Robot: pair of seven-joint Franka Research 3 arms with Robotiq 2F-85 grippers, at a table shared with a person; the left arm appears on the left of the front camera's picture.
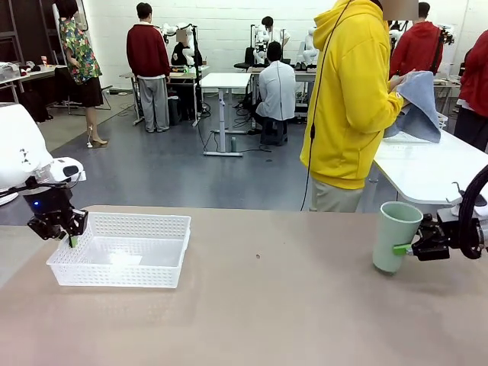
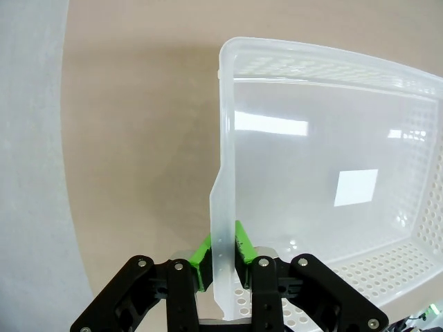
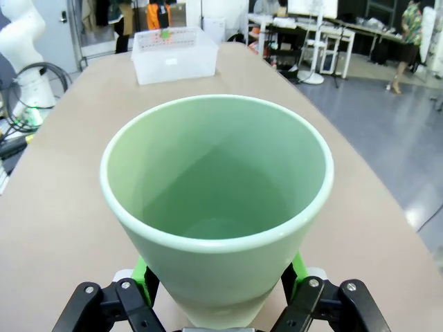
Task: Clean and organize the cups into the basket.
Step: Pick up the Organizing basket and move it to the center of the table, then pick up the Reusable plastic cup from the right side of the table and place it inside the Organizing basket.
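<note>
L gripper pinches basket wall; R gripper, horizontal, grips cup, maybe lifted.

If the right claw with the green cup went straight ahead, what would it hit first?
Past its cup, likely the basket across the table; the way between looks free, depth unclear.
</note>
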